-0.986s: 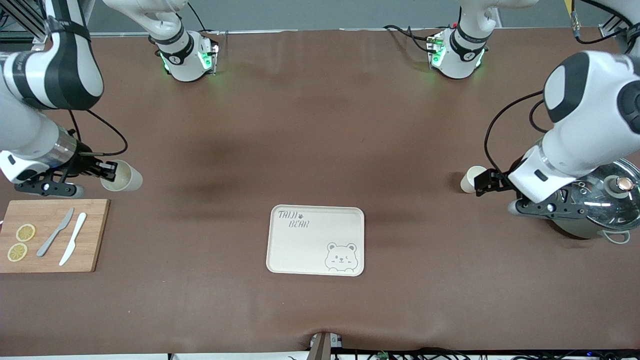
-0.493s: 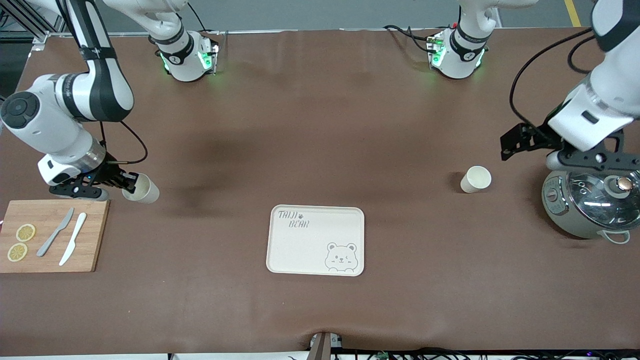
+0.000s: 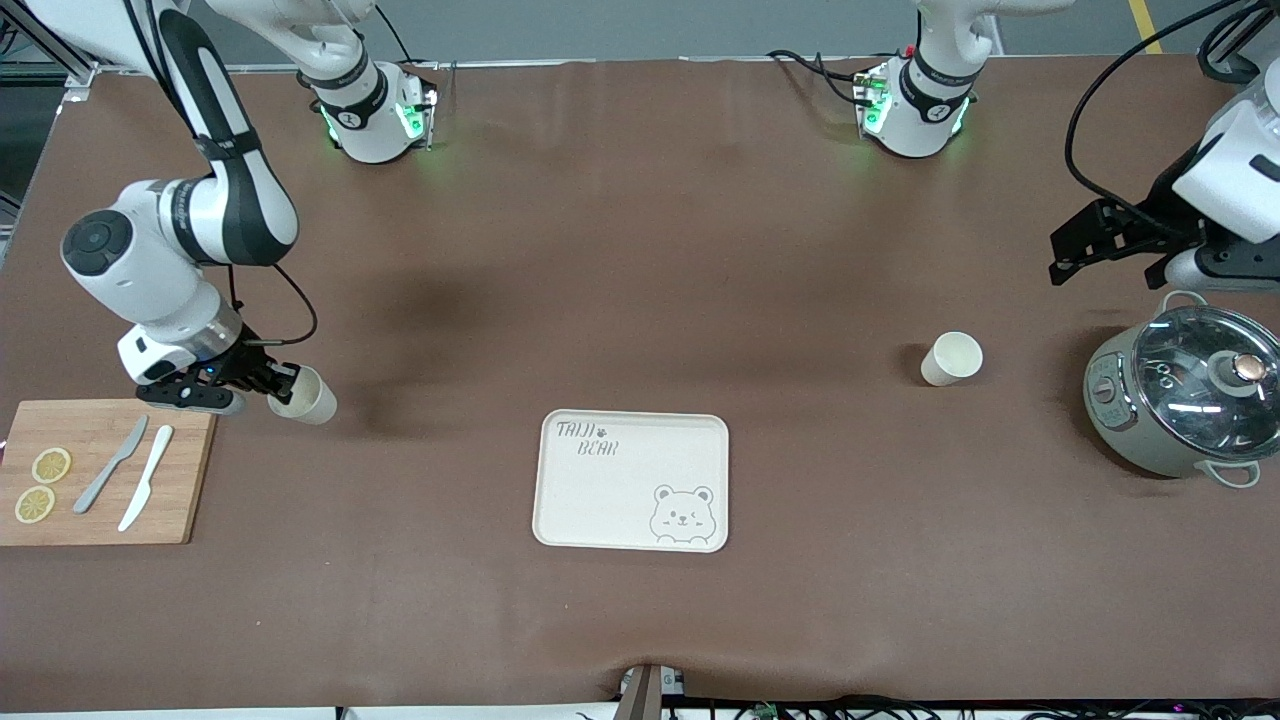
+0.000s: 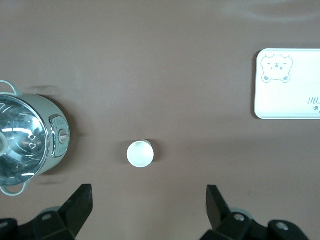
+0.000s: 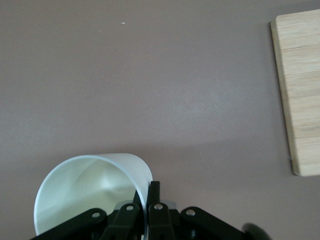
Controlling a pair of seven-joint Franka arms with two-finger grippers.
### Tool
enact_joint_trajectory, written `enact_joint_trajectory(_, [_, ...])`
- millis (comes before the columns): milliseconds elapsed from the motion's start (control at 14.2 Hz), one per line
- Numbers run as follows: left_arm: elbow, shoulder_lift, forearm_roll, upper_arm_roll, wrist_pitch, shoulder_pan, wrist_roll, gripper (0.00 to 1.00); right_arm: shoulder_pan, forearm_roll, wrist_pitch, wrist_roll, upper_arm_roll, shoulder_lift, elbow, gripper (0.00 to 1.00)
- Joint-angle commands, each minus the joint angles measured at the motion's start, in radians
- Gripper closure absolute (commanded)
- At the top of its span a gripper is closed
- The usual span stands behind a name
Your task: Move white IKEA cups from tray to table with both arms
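Your right gripper (image 3: 282, 383) pinches the rim of one white cup (image 3: 303, 397), its fingers pressed together on the wall, holding it up over the brown table (image 3: 640, 250) just beside the wooden cutting board (image 3: 100, 472), at the right arm's end. Your left gripper (image 3: 1075, 245) hangs spread wide and empty in the air, over the table near the lidded pot (image 3: 1185, 400). The second cup (image 3: 952, 359) stands upright on the table between the pot and the bear tray (image 3: 632, 480), apart from both.
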Motion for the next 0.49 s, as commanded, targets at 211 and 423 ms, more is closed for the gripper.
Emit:
enact_joint_trajectory(211, [-0.013,-0.030,-0.005,-0.012,-0.018,0.006,-0.011,0.00,-0.007,0.023,0.180,-0.002,0.012,0.069,-0.062,1.00])
enact_joint_trajectory(423, [-0.009,-0.022,-0.024,-0.011,-0.016,0.006,-0.007,0.00,-0.001,0.023,0.270,0.001,0.014,0.114,-0.080,1.00])
